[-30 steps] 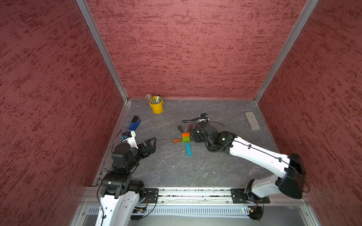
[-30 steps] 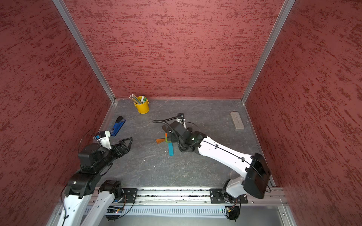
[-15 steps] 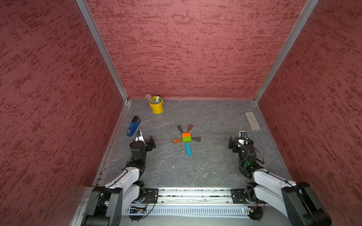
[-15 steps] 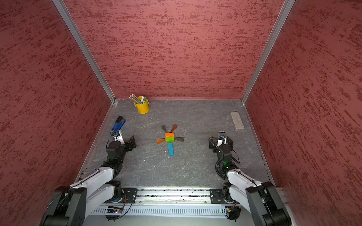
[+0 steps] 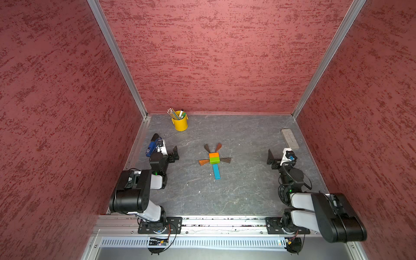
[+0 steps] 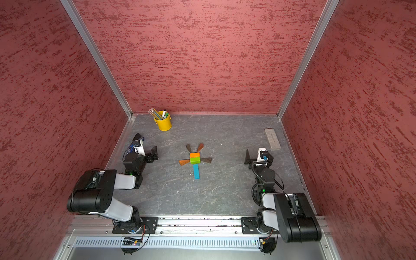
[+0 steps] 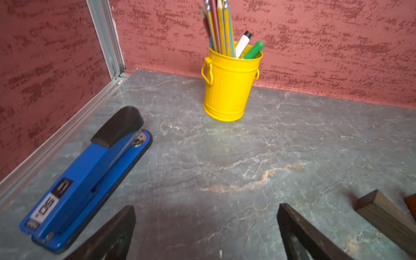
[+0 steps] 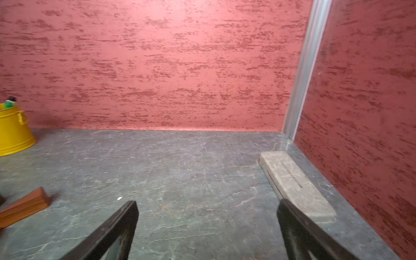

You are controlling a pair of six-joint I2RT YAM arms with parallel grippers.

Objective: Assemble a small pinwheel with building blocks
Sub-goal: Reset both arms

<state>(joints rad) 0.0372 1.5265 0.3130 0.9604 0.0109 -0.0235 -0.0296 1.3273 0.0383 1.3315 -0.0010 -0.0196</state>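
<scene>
The pinwheel lies flat mid-table in both top views: orange block (image 5: 213, 155) behind green block (image 5: 214, 160), blue bar (image 5: 216, 171) as stem toward the front, and brown wedges (image 5: 203, 162) fanned around the centre. It shows again in a top view by its green block (image 6: 195, 160). My left gripper (image 5: 167, 150) rests low to its left, open and empty (image 7: 206, 209); a dark wedge (image 7: 380, 211) shows at that view's edge. My right gripper (image 5: 280, 155) is moving above the table to the right, open and empty (image 8: 207, 204), with one reddish wedge (image 8: 22, 208) in view.
A yellow cup of pencils (image 5: 180, 122) stands at the back left. A blue stapler (image 5: 152, 145) lies along the left wall beside my left gripper. A grey eraser (image 5: 290, 138) lies by the right wall, just beyond my right gripper. Red walls enclose three sides.
My right arm has pulled back from over the pinwheel to the right side. The left arm has come down from its raised pose. Both are now folded; the pinwheel is uncovered.
</scene>
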